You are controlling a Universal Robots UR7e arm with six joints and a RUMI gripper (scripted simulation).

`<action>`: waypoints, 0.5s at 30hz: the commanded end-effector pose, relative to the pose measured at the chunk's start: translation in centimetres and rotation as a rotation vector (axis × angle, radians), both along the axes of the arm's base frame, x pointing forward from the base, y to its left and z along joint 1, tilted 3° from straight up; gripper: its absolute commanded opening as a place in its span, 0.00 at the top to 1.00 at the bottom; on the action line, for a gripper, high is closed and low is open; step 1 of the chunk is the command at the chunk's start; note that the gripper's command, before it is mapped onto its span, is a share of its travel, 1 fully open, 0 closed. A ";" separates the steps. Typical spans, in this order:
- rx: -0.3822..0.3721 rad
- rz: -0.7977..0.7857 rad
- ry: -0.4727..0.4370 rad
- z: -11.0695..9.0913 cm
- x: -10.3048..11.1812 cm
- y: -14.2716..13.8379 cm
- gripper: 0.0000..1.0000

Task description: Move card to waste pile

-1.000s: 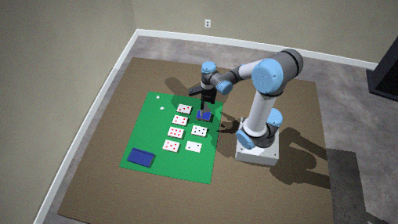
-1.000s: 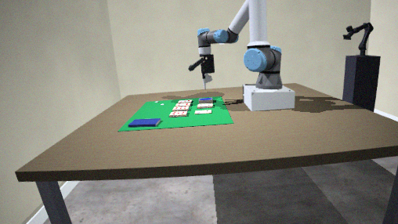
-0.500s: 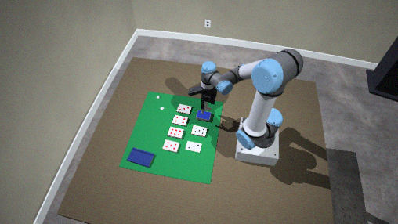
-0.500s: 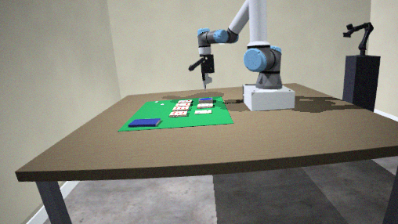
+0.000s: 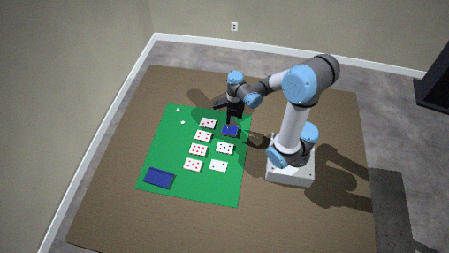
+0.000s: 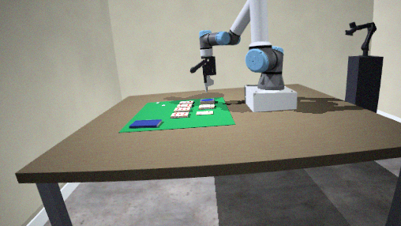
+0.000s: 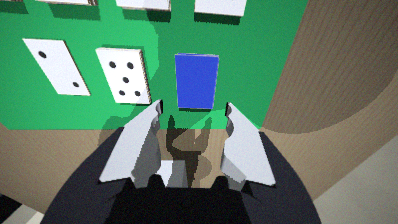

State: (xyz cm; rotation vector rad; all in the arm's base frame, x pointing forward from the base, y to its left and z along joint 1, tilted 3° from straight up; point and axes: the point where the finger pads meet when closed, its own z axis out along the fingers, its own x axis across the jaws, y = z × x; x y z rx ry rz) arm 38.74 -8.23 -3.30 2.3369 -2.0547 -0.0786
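The gripper [image 7: 194,111] hangs above the blue stock [image 7: 196,81] near the green mat's [image 5: 168,146] edge, jaws half open and holding nothing, so it should drop straight down and pinch only the top card.

The gripper [image 7: 194,112] is hanging above the edge of the green mat [image 7: 235,75], its two grey fingers standing partly apart with nothing between them. Just ahead of the fingertips a blue card [image 7: 196,81] is lying face down. To its left are sitting a five-spot card [image 7: 125,76] and a two-spot card [image 7: 56,66].
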 end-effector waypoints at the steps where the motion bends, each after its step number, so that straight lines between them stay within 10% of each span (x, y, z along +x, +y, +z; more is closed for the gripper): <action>1: -0.001 0.000 -0.001 -0.7 0.0 0.0 0.50; 15: -0.001 0.000 -0.001 -3.2 -0.1 0.0 0.50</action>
